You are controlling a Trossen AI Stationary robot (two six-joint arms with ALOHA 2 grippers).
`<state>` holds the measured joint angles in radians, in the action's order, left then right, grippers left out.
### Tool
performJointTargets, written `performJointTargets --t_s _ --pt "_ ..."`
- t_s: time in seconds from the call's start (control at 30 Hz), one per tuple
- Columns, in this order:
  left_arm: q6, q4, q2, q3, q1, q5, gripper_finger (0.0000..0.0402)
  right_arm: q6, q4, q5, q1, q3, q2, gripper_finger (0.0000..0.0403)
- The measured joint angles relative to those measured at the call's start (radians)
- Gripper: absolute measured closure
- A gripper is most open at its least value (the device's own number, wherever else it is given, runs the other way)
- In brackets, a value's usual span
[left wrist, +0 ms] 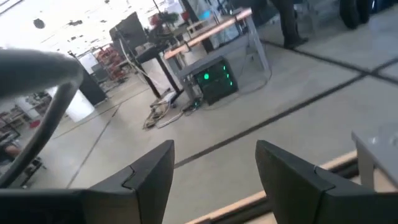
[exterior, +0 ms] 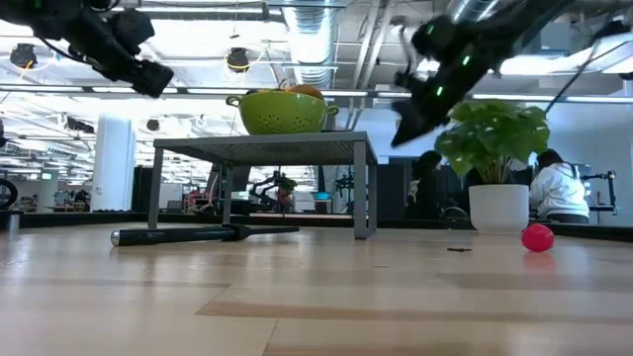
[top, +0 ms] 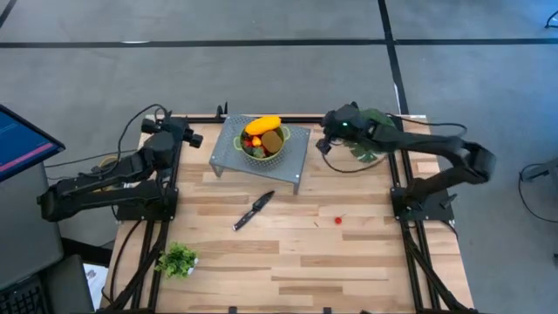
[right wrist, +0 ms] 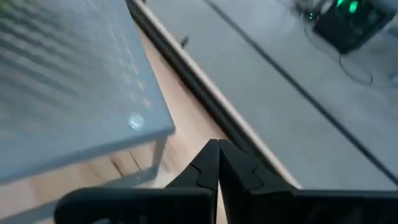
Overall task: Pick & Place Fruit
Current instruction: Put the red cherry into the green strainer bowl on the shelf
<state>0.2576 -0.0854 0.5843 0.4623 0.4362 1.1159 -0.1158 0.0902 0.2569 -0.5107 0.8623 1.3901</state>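
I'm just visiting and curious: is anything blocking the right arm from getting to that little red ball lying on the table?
Nothing visible. The red ball lies alone on bare wood, apart from the knife and the stand. The right gripper, fingers shut, hangs above the table beside the stand; open table lies between them. The left gripper is moving, open, at the far left.

Green bowl (top: 275, 146), yellow-orange fruit (top: 262, 125), red ball (top: 338, 220), grey stand (top: 228, 139).

Front half of table (top: 288, 262) mostly open. Obstacles: grey metal stand (top: 296, 161) w/ green colander (top: 277, 148) at back centre, knife (top: 254, 210) in front, 1 red ball (top: 338, 221), 2 plants (top: 178, 259) (top: 370, 139).
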Motion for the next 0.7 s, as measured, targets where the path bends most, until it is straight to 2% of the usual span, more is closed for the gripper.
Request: performJointTargets --t_s 0.07,0.23,0.37,0.47,0.6,0.7 --pt "-0.023 -0.026 0.025 0.0 0.005 -0.003 0.0183 -0.007 0.024 0.001 0.023 0.0 -0.073 0.0403" --pt "-0.164 -0.074 0.128 -0.001 0.005 -0.118 0.0183 -0.074 0.044 -0.007 0.119 0.0 -0.233 0.0403" --pt "-0.27 -0.074 0.216 -0.001 0.02 -0.144 0.0183 -0.093 0.077 -0.011 0.184 0.0 -0.339 0.0403" --pt "-0.35 -0.07 0.272 -0.001 0.041 -0.207 0.0183 -0.068 0.116 -0.009 0.21 0.0 -0.405 0.0403" --pt "-0.42 -0.071 0.342 -0.001 0.067 -0.221 0.0183 -0.043 0.174 -0.008 0.233 0.0 -0.47 0.0403" --pt "-0.462 -0.067 0.385 -0.001 0.082 -0.275 0.0183 -0.041 0.206 0.004 0.252 0.0 -0.498 0.0403"
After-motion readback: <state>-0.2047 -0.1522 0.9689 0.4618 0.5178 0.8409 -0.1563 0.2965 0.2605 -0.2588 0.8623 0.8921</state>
